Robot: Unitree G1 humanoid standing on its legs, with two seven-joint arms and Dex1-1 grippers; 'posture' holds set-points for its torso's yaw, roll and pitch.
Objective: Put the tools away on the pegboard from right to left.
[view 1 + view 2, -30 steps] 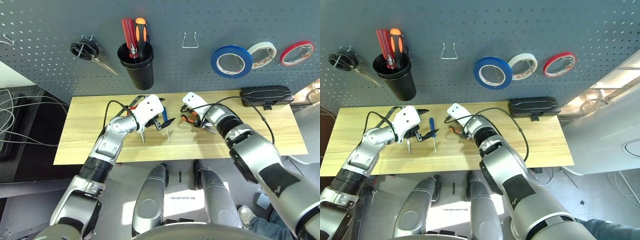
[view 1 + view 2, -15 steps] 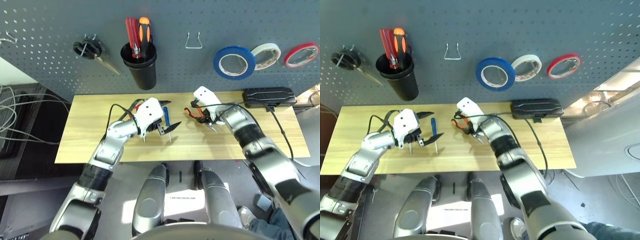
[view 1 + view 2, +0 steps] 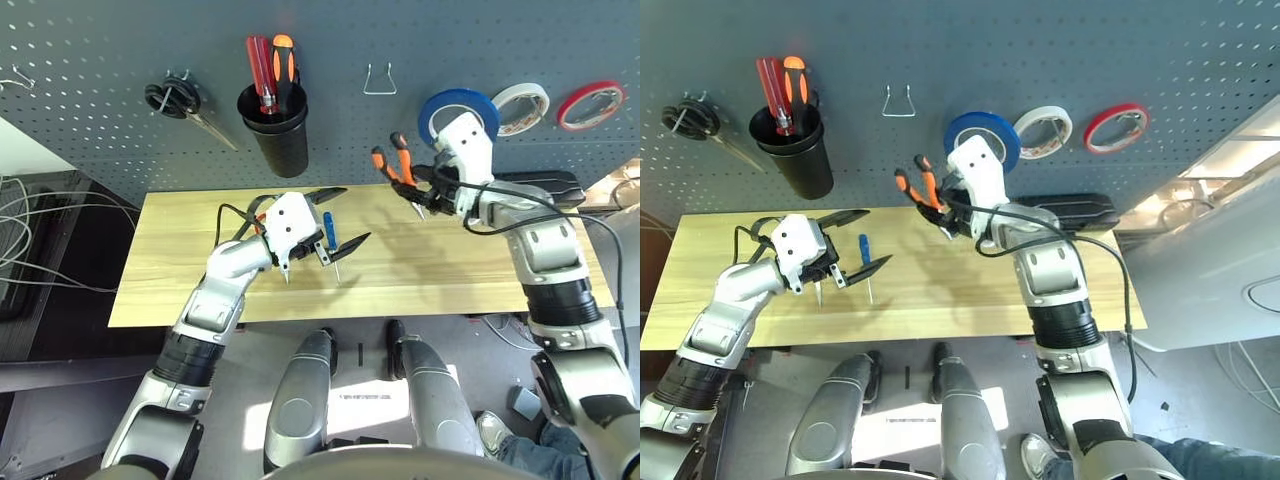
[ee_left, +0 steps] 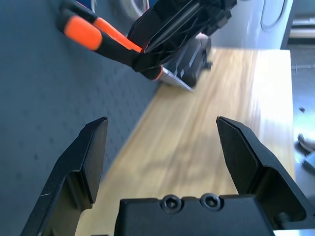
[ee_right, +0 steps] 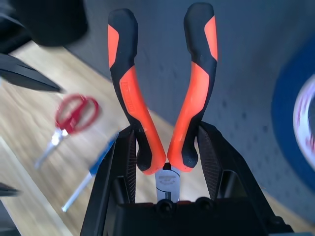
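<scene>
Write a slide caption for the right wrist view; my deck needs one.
Right gripper grips orange-and-black-handled pliers before the pegboard.

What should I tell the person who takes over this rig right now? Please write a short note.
Right gripper: shut on the pliers, raised near the pegboard.
Left gripper: open, empty, over the table.
Done: blue tape roll hangs on the pegboard.
Left: hang the pliers; blue-handled screwdriver and red-handled scissors lie on the table.

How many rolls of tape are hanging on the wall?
3, all on the pegboard, to the right: the blue tape roll partly behind the right gripper, then the white roll, then the red roll.
</scene>
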